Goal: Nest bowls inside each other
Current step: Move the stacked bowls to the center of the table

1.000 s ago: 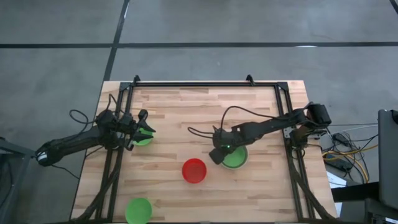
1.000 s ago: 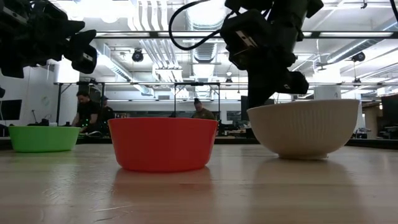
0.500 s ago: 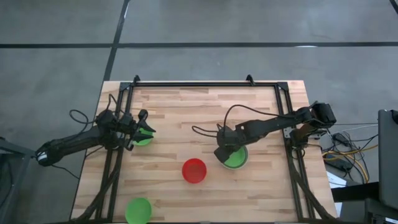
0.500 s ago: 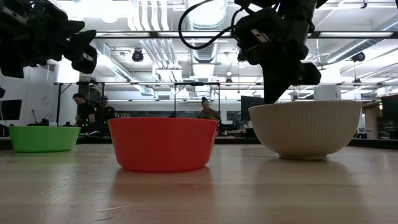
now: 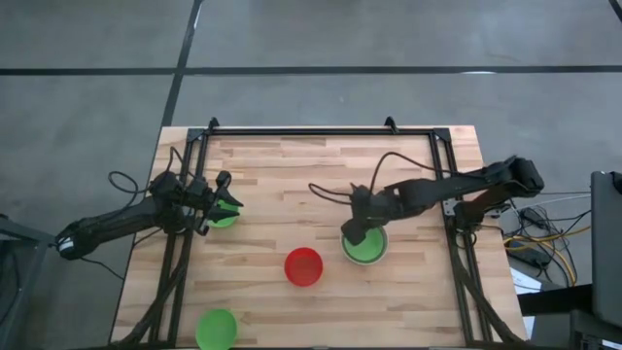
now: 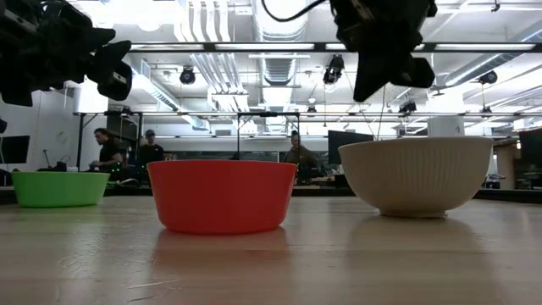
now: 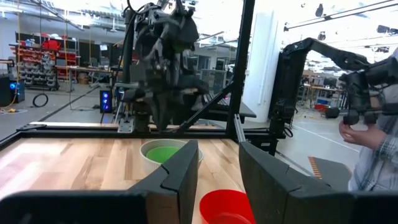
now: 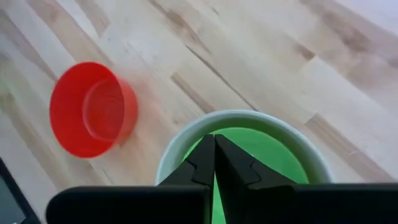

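A green bowl (image 5: 369, 249) sits nested inside the pale grey-white bowl (image 5: 380, 257) at the table's right middle. My right gripper (image 5: 353, 231) hangs shut above that bowl's left rim (image 8: 249, 117), clear of it, and holds nothing. The red bowl (image 5: 303, 266) stands alone on the wood to the left of the pair. A second green bowl (image 5: 222, 220) rests on the table at the left, with my left gripper (image 5: 231, 203) open in the air above it. A third green bowl (image 5: 216, 329) stands near the front left corner.
A black metal frame (image 5: 301, 130) borders the table at the far, left and right sides. Bare wood lies between the red bowl and the left green bowl. People sit at desks in the room behind (image 6: 292, 152); a person's hands show at the left wrist view's edge (image 7: 373, 134).
My right gripper has risen out of the grey-white bowl and drawn back a little toward the table's right and far side, staying shut. The green bowl stays inside the grey-white bowl. No bowl has moved.
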